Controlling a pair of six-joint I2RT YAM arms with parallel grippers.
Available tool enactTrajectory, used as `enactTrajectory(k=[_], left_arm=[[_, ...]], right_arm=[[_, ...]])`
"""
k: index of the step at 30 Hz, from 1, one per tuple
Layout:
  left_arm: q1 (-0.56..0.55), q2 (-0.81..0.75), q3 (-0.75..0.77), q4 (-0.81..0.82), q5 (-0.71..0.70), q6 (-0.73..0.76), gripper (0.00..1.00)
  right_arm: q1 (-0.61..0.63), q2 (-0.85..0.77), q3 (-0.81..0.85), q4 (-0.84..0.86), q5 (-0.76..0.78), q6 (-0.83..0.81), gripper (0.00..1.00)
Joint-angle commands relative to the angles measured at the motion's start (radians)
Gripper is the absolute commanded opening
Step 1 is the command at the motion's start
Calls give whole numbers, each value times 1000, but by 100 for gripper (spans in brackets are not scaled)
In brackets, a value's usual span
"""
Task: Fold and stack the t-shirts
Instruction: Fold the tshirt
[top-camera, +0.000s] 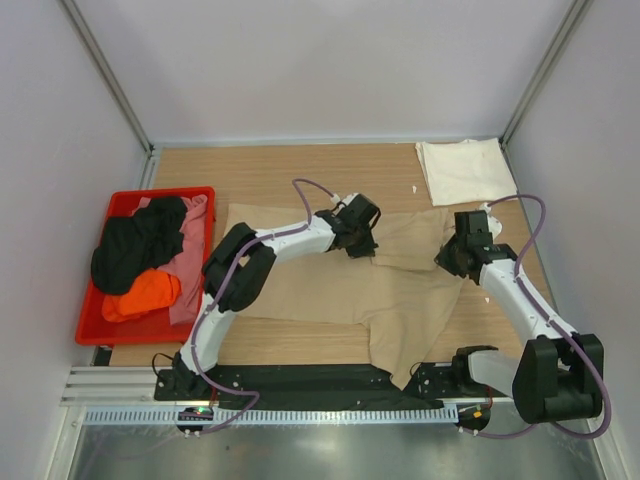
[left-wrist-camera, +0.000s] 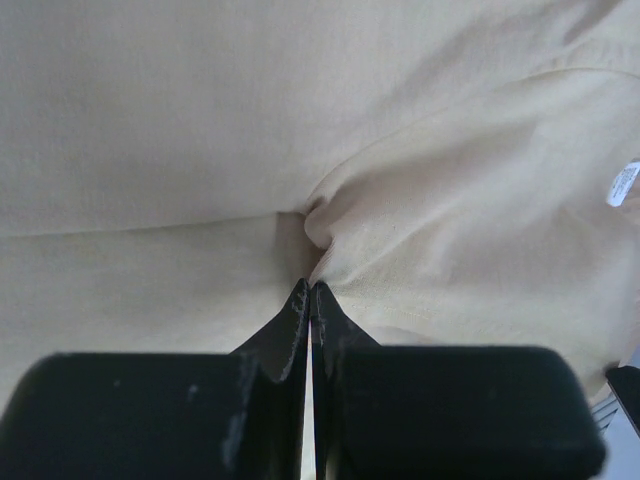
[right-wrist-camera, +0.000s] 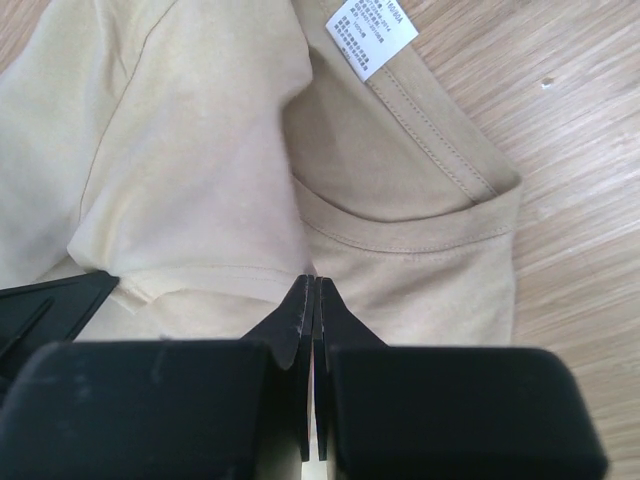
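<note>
Tan t-shirt (top-camera: 320, 290) lying spread on wooden table (top-camera: 260, 170), just right of red bin (top-camera: 160, 191). Left gripper (left-wrist-camera: 310, 292) pinching puckered cloth mid-shirt, jaws clamped on it. Right gripper (right-wrist-camera: 312, 285) gripping sleeve hem beside collar, farther from bin. Fold seemingly underway. Next move: both grippers opening, letting go of pinched cloth. Cream-white folded shirt (top-camera: 463, 170) waiting farthest from bin.
</note>
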Motion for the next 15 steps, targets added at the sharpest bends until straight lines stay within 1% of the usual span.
enactTrajectory(k=[1, 3, 9, 15], left_arm=[[-17, -74, -11, 29, 10, -20, 0], [-23, -80, 0, 28, 4, -28, 0], [-23, -100, 14, -49, -3, -37, 0], [-25, -83, 3, -77, 30, -34, 0]], right_arm=[[-1, -34, 32, -30, 46, -46, 1], [-6, -34, 38, -30, 40, -52, 1], [-14, -32, 53, -47, 10, -72, 1], [-14, -51, 27, -67, -17, -83, 1]])
